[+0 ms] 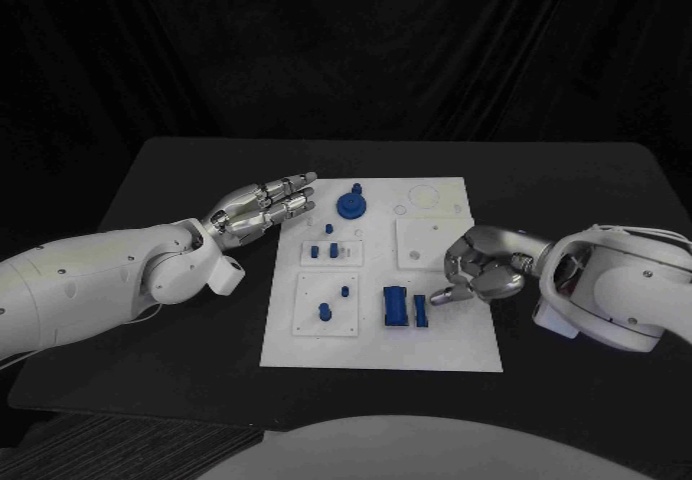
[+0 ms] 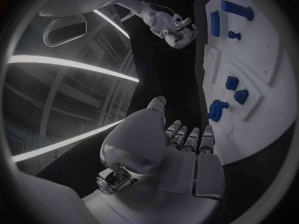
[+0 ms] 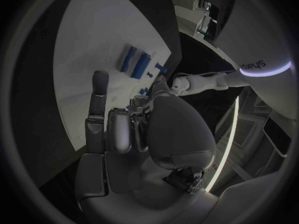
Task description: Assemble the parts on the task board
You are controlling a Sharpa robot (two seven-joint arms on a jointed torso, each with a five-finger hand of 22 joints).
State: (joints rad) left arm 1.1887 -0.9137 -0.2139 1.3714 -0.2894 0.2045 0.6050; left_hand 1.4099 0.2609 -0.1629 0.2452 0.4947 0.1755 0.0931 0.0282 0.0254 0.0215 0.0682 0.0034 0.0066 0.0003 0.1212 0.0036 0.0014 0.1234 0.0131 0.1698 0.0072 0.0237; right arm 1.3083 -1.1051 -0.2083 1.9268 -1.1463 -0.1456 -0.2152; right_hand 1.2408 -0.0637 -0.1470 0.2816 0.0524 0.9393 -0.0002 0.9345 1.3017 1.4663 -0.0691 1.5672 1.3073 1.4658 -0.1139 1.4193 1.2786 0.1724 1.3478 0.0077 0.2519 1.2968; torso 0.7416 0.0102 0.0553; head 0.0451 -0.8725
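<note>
Head view: left hand open beside the task board; right hand, curled empty, should approach the blue blocks slowly.

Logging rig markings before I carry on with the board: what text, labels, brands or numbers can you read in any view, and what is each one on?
"sharpa", seen upside down, on a white surface beside a glowing strip, in the right wrist view.
A small tag by a light strip in the left wrist view: too small to read.
No readable text on the task board, the blue parts, the left hand or the right hand.
</note>
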